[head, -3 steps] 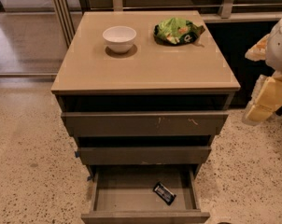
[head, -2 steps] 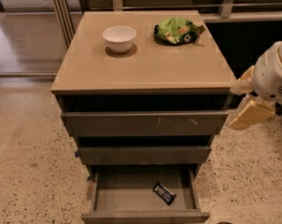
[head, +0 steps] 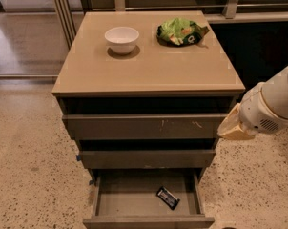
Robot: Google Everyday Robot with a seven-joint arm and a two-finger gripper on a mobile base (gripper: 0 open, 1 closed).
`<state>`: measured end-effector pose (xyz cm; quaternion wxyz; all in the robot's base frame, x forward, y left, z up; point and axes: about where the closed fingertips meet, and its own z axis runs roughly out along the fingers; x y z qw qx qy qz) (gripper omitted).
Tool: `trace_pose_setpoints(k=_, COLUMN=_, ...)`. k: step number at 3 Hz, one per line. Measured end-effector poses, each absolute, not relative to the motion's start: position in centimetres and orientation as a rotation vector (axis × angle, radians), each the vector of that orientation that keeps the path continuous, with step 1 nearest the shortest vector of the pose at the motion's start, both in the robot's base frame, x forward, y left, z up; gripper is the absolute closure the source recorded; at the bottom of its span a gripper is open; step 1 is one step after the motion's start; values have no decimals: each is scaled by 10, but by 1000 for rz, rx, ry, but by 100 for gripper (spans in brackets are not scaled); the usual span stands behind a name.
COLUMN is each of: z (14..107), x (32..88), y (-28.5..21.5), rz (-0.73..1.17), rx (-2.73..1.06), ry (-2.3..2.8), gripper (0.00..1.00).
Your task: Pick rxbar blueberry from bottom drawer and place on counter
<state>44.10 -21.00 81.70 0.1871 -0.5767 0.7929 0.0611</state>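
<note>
The rxbar blueberry (head: 168,197), a small dark bar with white markings, lies flat inside the bottom drawer (head: 149,221), right of its middle. That drawer is pulled open; the two drawers above it are shut. The tan counter (head: 149,68) tops the cabinet. My gripper (head: 233,126) is at the right of the cabinet, level with the top drawer's front, on a white arm coming in from the right edge. It is well above and to the right of the bar and holds nothing that I can see.
A white bowl (head: 121,39) stands at the back left of the counter. A green snack bag (head: 180,31) lies at the back right. Speckled floor surrounds the cabinet. A rail and dark panel run behind it.
My arm and gripper have moved left and down, from beside the counter's right edge toward the front of the top drawer. The bar, bowl and bag have not moved.
</note>
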Motion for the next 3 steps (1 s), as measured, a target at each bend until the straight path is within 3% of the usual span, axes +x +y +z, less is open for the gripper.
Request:
trace_pose_setpoints(k=1, z=817, x=441, y=-210, rz=172, rx=-1623, ry=2232, gripper=100)
trace_pose_setpoints(k=3, z=748, x=437, y=-221, rz=181, rx=-1506, ry=2359, gripper=100)
